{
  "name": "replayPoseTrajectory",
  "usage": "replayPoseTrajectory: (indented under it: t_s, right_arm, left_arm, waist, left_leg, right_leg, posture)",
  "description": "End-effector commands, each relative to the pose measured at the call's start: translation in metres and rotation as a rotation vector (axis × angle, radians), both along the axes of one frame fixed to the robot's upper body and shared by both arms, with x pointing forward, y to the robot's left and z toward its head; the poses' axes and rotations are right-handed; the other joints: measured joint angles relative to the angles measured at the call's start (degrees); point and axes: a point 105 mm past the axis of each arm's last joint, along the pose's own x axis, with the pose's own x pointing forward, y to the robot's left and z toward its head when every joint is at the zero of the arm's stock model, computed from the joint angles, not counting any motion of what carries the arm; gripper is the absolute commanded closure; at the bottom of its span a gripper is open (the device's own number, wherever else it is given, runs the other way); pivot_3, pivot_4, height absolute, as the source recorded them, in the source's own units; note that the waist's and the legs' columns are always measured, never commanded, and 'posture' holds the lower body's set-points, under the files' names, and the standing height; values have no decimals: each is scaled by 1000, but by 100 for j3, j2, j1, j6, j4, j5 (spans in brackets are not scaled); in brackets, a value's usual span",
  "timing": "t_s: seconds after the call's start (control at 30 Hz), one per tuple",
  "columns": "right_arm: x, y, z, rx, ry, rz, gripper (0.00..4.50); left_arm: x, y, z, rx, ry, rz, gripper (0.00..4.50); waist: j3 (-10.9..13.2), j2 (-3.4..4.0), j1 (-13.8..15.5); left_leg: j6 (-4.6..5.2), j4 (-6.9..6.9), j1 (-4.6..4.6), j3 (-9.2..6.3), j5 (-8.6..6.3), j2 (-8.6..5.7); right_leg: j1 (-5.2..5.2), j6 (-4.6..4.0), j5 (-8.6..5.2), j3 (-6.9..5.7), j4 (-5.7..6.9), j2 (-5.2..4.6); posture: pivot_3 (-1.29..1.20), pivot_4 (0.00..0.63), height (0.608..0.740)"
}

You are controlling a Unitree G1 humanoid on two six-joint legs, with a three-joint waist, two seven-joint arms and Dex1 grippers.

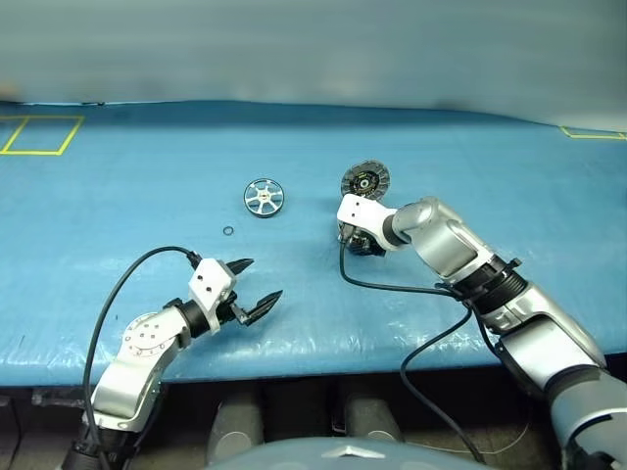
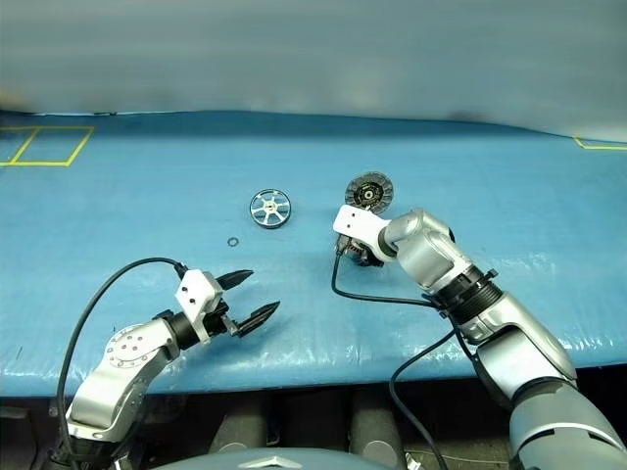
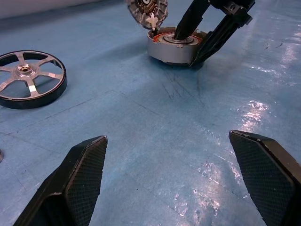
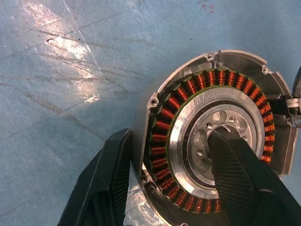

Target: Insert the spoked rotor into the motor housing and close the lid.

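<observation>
**Right jaws straddling the motor housing wall; rotor waiting apart**

Near the middle of the blue worktop (image 1: 118, 196): the motor housing (image 4: 211, 141), a short metal drum with copper-brown windings ringed round a silver hub. Straddled by the right gripper (image 4: 171, 174), one finger down inside the hub, the other outside the drum wall, jaws partway in; whether already clamped, cannot tell. Propped just behind the housing, tilted on edge: the lid (image 1: 364, 180), grey ribbed ring around a dark centre. Well to the robot's left of both, flat on the worktop: the spoked rotor (image 1: 263, 197). Nearer still, a tiny dark ring (image 1: 227, 231), purpose unclear.

Left gripper (image 1: 254, 287) low over bare worktop, jaws spread wide, holding nothing.

Handling, as a judgement: housing likely dense and rigid, smooth on the outer wall, apt to slide on the glossy cover unless pinned across the wall as now. Windings probably delicate, best left untouched. Rotor stiff, light, thin-rimmed, probably slippery; best taken across the rim or by a spoke, kept level for seating over the hub. Lid best pinched at the ribbed edge.
</observation>
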Motion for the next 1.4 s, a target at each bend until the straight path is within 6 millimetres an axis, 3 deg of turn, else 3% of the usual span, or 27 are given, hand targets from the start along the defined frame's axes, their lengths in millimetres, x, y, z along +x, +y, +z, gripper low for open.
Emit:
replayPoseTrajectory:
  t_s: [0.03, 0.17, 0.43, 0.63, 0.8, 1.13, 1.37, 1.4]
  right_arm:
    - [-24, 30, -11, 103, 93, 47, 2345]
    - [-49, 69, -13, 231, 134, 49, 2346]
    - [-78, 108, -18, 304, 163, 48, 2347]
    - [-88, 120, -26, 231, 130, 144, 2347]
    - [-90, 135, -27, 228, 108, 162, 2347]
    - [-97, 159, -22, 249, 110, 192, 2347]
    - [-91, 162, -18, 277, 90, 138, 2347]
    - [-89, 161, -17, 282, 89, 124, 1997]
  left_arm:
    - [4, 4, 8, -9, -41, 25, 0]
    - [4, 11, 10, 3, -49, 45, 0]
    - [-2, 30, 13, 22, -69, 89, 0]
    - [-12, 44, 11, 56, -101, 121, 0]
    - [-23, 50, 8, 8, -28, 120, 0]
    - [-24, 43, 12, -24, -27, 118, 0]
    - [-21, 37, 12, -33, -26, 101, 0]
    - [-21, 36, 12, -33, -26, 99, 0]
  waist:
    - [-3, -2, -4]
    - [-16, -17, -75]
    - [-20, -19, -123]
    - [-22, -21, -143]
    - [-31, -33, -218]
    - [-43, -54, -281]
    - [-44, -55, -282]
    - [-43, -54, -282]
  left_leg:
    - [0, 0, 3, 1, 0, 1]
    - [-2, -4, 12, -6, -1, 13]
    - [-17, -5, 46, -43, -1, 18]
    - [-26, -27, 95, -39, -5, 16]
    - [-32, -42, 105, -37, -9, 19]
    - [-33, -78, 119, -71, -9, 22]
    - [-47, -81, 113, -71, -17, 27]
    - [-49, -81, 114, -71, -19, 28]
  right_leg:
    - [0, -2, -1, 0, 4, 0]
    - [-7, -6, -3, -1, 23, 10]
    - [-11, -71, -47, -6, 92, 27]
    - [-7, -78, -52, -6, 80, 19]
    - [-12, -87, -57, -9, 80, 15]
    - [-18, -119, -68, -29, 83, 31]
    - [-17, -129, -74, -28, 82, 41]
    - [-19, -130, -75, -29, 81, 41]
  posture:
    - [0, 150, 740]
    - [0, 150, 740]
    - [0, 150, 740]
    - [0, 150, 740]
    - [0, 150, 740]
    - [0, 150, 740]
    - [0, 150, 740]
    - [0, 150, 740]
